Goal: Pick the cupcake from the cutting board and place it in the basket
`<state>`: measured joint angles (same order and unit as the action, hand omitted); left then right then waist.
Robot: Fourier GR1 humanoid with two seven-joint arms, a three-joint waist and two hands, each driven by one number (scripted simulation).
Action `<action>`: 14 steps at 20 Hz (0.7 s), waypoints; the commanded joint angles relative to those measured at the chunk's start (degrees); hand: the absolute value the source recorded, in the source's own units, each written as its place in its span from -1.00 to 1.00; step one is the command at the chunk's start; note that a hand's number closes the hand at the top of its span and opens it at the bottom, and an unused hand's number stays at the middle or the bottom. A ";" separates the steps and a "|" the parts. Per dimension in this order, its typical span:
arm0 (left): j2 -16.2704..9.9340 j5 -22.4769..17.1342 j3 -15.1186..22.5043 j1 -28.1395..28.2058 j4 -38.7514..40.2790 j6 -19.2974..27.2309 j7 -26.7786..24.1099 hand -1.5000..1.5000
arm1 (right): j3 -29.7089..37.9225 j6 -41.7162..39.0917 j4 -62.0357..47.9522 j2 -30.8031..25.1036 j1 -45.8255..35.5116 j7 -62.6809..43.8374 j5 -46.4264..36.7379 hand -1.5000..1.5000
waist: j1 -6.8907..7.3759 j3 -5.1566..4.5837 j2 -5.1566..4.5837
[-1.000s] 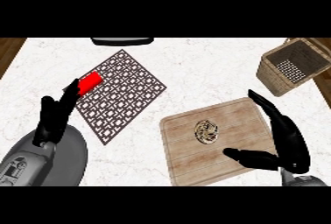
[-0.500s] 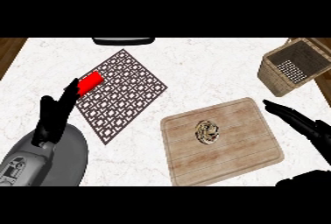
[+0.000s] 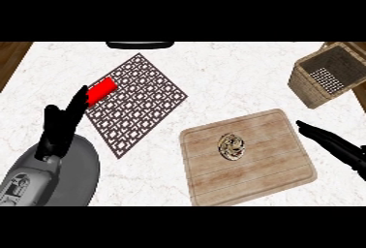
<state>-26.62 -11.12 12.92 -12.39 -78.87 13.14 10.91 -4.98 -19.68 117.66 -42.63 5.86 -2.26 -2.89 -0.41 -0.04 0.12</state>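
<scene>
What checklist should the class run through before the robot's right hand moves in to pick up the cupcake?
1. Cupcake sits on the cutting board, near its middle: ok.
2. Nothing lies over or against the cupcake: ok.
3. Right hand is open, fingers straight, beside the board's right edge: ok.
4. Right hand is above the cupcake: not ok, it is off to the right.
5. Basket stands open side up at the far right: ok.
6. Left hand rests open at the left, away from the board: ok.
</scene>
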 commanded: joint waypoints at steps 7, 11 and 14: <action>3.41 4.64 -2.55 1.31 -0.95 -2.11 0.51 0.00 | -0.30 3.50 -7.95 11.00 -2.96 3.28 -12.37 -1.00 | 0.49 0.06 -0.13; 5.81 6.76 -3.98 -0.91 -0.21 -2.19 2.40 0.00 | -0.49 3.72 -11.60 14.86 -3.82 5.17 -15.49 -1.00 | 0.44 0.06 -0.13; 6.67 6.93 -6.38 0.03 4.12 -5.17 -3.01 0.00 | -2.97 2.19 -11.20 18.51 -7.50 -0.52 -16.93 -1.00 | 0.45 0.03 -0.16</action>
<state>-21.62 -5.77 8.26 -12.32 -77.83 9.19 11.15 -6.96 -16.52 109.51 -27.72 2.22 -0.85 -17.88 -0.02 0.01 0.00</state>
